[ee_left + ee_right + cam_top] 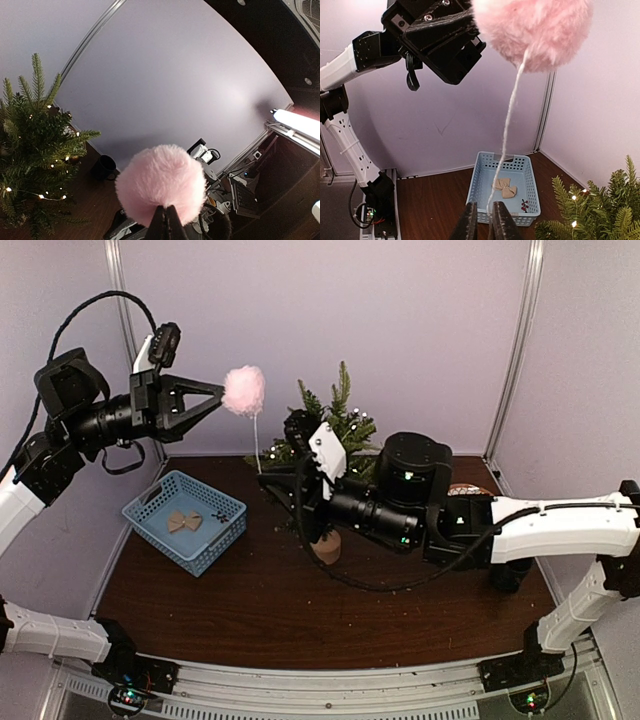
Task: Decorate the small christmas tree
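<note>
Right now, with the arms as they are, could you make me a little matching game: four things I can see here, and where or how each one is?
Things:
1. pompom
2. basket
3. tree
4. bow

Place or state:
A. lying in the basket
B. held up in the air by the left gripper
C. strung with tiny lit lights
D. blue, on the table, left of the tree

Pairs: 1-B, 2-D, 3-C, 4-A
</note>
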Action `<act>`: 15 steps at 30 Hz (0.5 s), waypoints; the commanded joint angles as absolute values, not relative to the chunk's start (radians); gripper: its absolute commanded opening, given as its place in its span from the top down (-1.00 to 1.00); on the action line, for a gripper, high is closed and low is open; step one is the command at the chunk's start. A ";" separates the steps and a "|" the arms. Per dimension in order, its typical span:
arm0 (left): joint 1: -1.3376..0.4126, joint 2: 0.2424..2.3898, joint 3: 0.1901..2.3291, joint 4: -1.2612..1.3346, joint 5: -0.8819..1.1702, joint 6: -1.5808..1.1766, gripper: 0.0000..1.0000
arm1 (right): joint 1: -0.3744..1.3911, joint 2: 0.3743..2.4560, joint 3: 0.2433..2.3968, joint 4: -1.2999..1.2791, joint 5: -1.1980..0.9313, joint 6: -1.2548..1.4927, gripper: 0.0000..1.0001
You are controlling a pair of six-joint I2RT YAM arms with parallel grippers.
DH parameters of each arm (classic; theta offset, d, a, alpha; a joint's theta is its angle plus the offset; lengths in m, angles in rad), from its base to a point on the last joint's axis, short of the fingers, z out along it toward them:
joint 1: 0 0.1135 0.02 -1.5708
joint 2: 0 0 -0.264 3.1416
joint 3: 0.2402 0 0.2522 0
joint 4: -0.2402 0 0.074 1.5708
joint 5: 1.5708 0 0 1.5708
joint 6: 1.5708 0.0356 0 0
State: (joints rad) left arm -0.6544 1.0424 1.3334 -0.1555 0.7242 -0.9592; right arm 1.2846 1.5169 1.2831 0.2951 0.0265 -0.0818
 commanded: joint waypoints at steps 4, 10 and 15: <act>-0.659 1.021 1.308 -0.133 0.684 -0.920 1.00 | 1.287 1.477 1.263 0.294 0.067 -0.077 1.00; -0.658 0.993 1.282 -0.178 0.635 -0.903 1.00 | 1.286 1.445 1.232 0.268 0.085 -0.058 1.00; -0.658 0.962 1.252 -0.305 0.554 -0.858 1.00 | 1.286 1.417 1.212 0.188 0.099 -0.035 1.00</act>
State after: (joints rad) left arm -0.6544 0.9943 1.2812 -0.2241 0.6277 -0.9134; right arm 1.2842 1.4631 1.2316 0.2546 0.0696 -0.0677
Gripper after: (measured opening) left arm 0.005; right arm 0.019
